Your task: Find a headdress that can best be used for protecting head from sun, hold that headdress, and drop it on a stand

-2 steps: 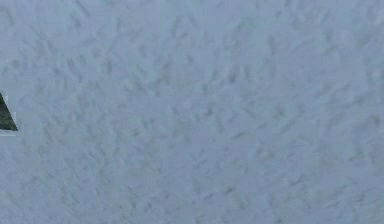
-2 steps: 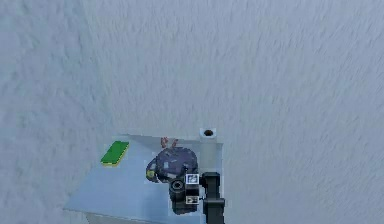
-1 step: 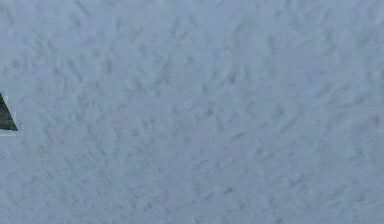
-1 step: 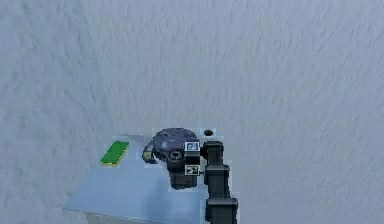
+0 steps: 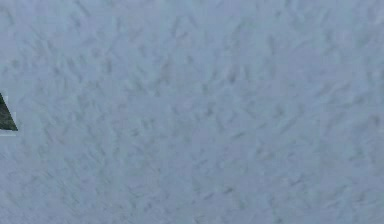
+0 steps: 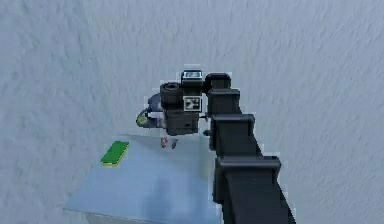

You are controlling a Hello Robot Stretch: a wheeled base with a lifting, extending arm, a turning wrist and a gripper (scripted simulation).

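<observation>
In the arm side view the dark arm (image 6: 235, 150) rises from the bottom edge toward a textured grey-blue wall. At its far end sit two white marker squares, with the gripper (image 6: 167, 138) just left of and below them. A dark grey rounded shape (image 6: 157, 101) shows against the wall at the gripper's left side; its form is too vague to name. Below the gripper lies the pale top of a stand or table (image 6: 150, 185), so I cannot tell whether the gripper holds anything.
A small flat green object (image 6: 115, 153) lies on the pale top near its left edge. A textured grey-blue wall (image 5: 200, 110) stands close ahead in the forward view, with a small dark triangle (image 5: 5, 115) at its left edge.
</observation>
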